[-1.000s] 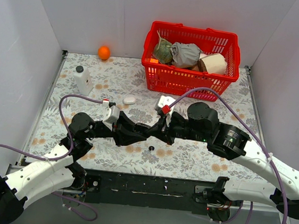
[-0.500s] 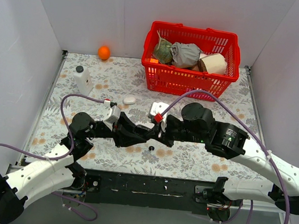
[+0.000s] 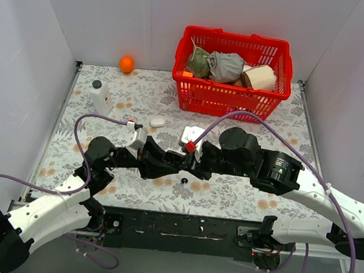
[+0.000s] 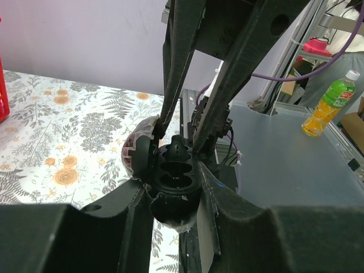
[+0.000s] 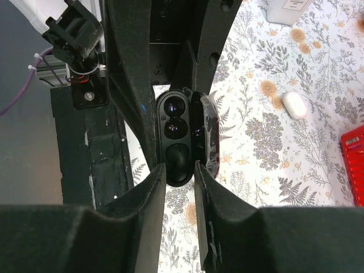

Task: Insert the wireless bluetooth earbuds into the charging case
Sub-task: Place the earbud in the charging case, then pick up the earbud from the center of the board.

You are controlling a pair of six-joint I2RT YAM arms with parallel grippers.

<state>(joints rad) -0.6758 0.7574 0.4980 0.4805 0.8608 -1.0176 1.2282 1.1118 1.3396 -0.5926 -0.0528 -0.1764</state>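
Floral tablecloth [image 3: 268,119] below, the left gripper [image 4: 173,192] clamped the open charging case [image 4: 170,181]. The right gripper [image 5: 180,170] stood narrowly parted astride one socketed earbud [image 4: 177,150]. A straight lift-off seemed wisest, since the second earbud [image 3: 183,180] waited on the cloth.

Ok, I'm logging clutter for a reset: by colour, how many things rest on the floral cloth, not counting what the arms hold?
White: 2 (bottle, small case)
Orange: 1 (ball)
Red: 1 (basket)
Black: 1 (tiny earbud)
Total: 5
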